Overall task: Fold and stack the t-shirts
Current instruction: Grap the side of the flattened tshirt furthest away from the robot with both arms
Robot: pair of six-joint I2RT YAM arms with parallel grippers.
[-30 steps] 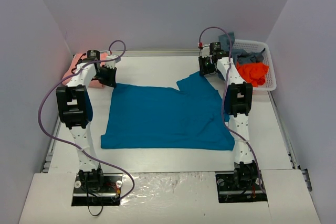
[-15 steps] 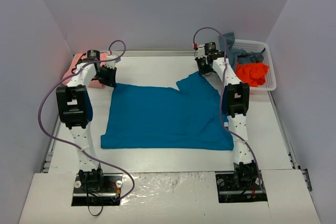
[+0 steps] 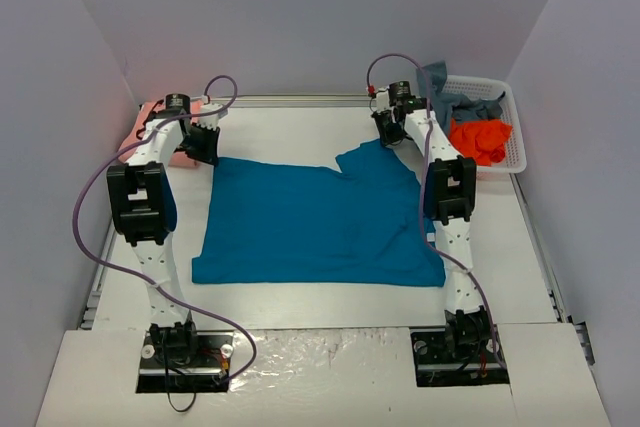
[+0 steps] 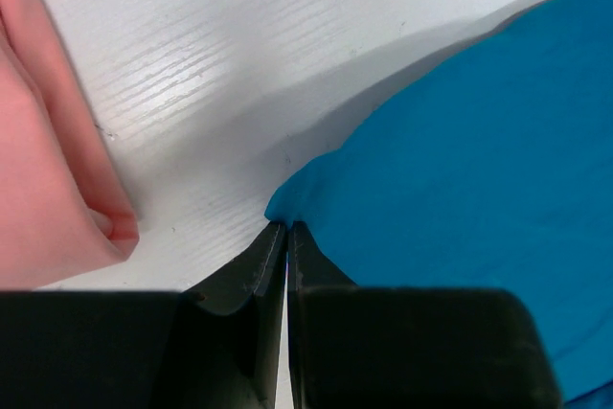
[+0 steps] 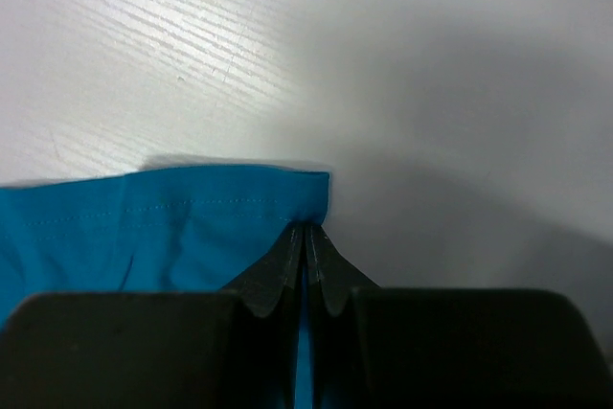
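A teal-blue t-shirt (image 3: 315,219) lies spread flat across the middle of the table. My left gripper (image 3: 207,150) is shut on its far left corner (image 4: 287,200). At the far right, my right gripper (image 3: 391,133) is shut on the hemmed corner (image 5: 305,200) of the same shirt. A folded salmon-pink t-shirt (image 3: 150,125) lies at the far left behind the left arm, and its edge (image 4: 57,189) shows close to the left jaws. An orange t-shirt (image 3: 482,137) and a grey-blue one (image 3: 470,105) lie in the basket.
A white lattice basket (image 3: 510,122) stands at the far right corner, just beyond my right gripper. Grey walls close in the table on the left, right and back. A metal rail (image 3: 290,101) runs along the far edge.
The right gripper has shifted slightly to the far left and closed on the shirt's corner. The left arm and the shirt have stayed put.
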